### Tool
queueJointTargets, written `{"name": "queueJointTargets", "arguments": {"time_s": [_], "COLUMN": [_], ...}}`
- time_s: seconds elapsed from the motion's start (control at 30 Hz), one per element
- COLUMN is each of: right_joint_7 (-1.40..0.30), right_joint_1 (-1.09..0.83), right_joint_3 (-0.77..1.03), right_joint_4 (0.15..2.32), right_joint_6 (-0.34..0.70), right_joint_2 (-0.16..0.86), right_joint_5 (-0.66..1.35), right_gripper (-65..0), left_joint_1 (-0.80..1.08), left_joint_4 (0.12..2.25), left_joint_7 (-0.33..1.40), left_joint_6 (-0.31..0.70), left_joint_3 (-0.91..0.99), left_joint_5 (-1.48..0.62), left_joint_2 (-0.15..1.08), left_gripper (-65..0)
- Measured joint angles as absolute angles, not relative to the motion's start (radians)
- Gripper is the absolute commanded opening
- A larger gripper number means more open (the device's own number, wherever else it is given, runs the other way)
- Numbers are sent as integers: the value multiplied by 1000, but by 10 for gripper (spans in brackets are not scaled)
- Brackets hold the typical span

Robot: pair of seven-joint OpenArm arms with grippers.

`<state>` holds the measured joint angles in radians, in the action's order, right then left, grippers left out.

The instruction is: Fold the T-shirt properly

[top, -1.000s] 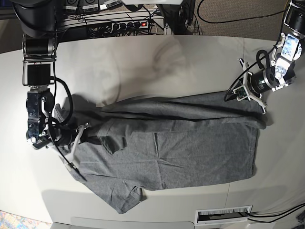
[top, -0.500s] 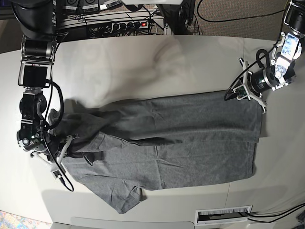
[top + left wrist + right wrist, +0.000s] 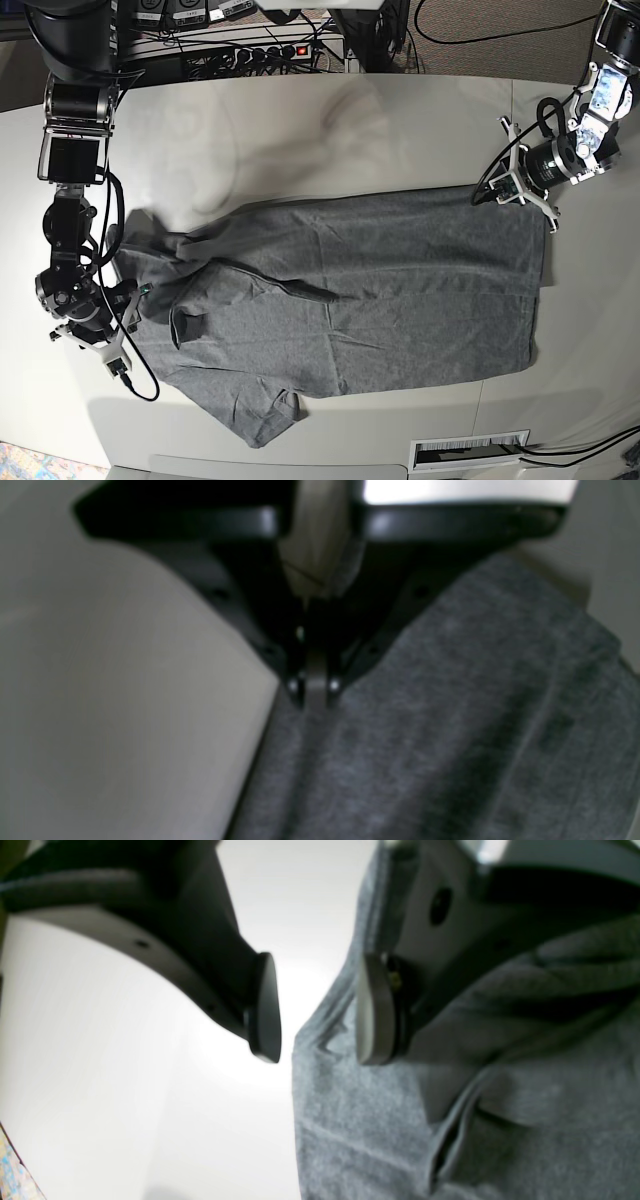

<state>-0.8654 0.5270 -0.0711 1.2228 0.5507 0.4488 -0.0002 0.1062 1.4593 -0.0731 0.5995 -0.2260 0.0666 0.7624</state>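
One T-shirt [image 3: 370, 300] lies rumpled and partly folded over on the table [image 3: 300, 130].

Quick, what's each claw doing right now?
Left claw: closed on the T-shirt edge.
Right claw: open, holding nothing.

Two black robot arms frame the base view: the right arm [image 3: 72, 190] at left, built of boxy black segments with metal brackets and a looping black cable, and the left arm [image 3: 590, 110] at upper right, with a silver-and-black cylindrical wrist and white bracket. In close-up, the right gripper [image 3: 315, 1010] shows dark curved fingers [image 3: 200, 955] tipped with oval pads; the left gripper [image 3: 315, 690] shows matte black fingers with small bright screws.
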Motion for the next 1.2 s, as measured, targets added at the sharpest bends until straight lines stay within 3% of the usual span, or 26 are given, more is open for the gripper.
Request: {"name": "queueJointTargets", "arguments": {"time_s": [0.2,0.4,0.7,0.87,1.2], "right_joint_7": [-916,-1078,-1135,-1224,-1205], "right_joint_1": [527,526,526,526,466], "right_joint_3": [-71,-71,-71,-71,-71], "right_joint_4": [1223,1223,1223,1223,1223], "right_joint_6": [549,548,547,548,547], "right_joint_2": [448,446,446,446,446], "right_joint_5": [130,365,416,474,473], "right_gripper": [-392,-395,-646,-650,-650], "left_joint_1": [108,120,124,101,-20], "left_joint_4": [1460,1500,1675,1727,1732], "left_joint_7": [-80,-73,-13,56,54], "left_joint_6": [616,635,643,618,611], "left_joint_3": [-226,-231,-236,-237,-237], "left_joint_5": [66,87,111,112,20], "left_joint_2": [780,833,859,860,860], "left_gripper": [-650,-650,-650,-650,-650]}}
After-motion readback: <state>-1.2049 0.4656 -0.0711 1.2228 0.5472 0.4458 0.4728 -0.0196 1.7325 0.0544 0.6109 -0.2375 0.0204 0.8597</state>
